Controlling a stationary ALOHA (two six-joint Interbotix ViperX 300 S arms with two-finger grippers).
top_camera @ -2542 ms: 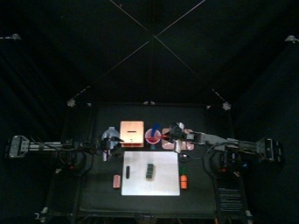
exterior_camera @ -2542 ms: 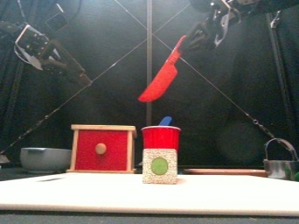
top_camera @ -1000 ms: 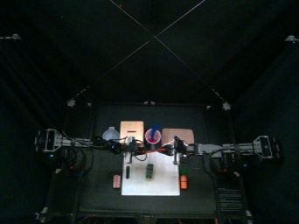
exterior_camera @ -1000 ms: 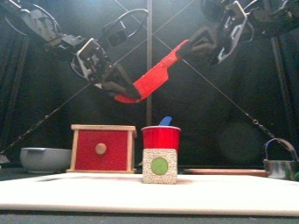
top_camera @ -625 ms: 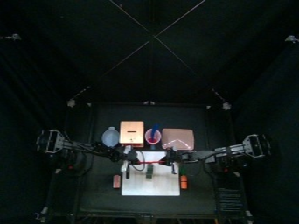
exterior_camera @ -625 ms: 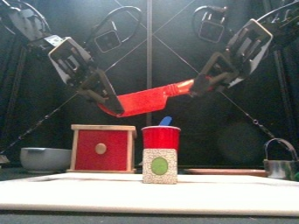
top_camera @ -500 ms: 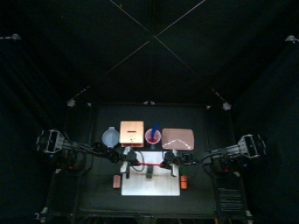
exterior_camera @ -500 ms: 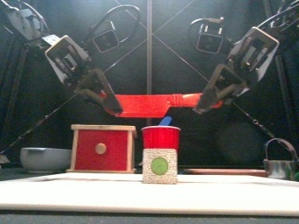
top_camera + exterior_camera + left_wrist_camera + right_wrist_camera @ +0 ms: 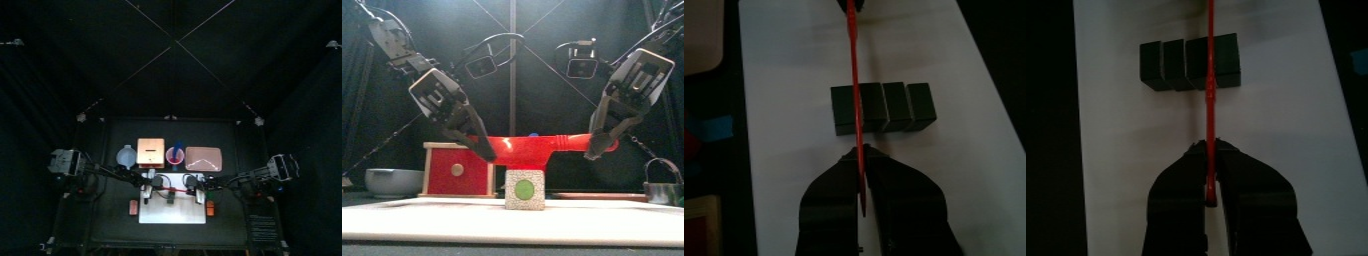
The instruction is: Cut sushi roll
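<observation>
My left gripper (image 9: 862,160) pinches one end of the red knife (image 9: 540,147), and my right gripper (image 9: 1208,158) pinches the other end, so the thin blade runs level between my two hands. In the front view it hangs just above the sushi roll (image 9: 524,189), which stands on the white board (image 9: 516,222) near the table's front edge. From my wrists the roll (image 9: 883,107) reads as a dark block with seams across it, as if made of segments side by side. The blade crosses it on one of those seams.

I judge this to be the lowering stage of the cut: the knife is lined up but I cannot tell that it touches the roll yet. Next, both arms need to sink together at the same rate, keeping the blade level and square to the roll, then press straight down to the board.

Behind the roll stand a red cup (image 9: 525,157), a red box (image 9: 458,170) and a grey bowl (image 9: 393,181), apart from the work.
</observation>
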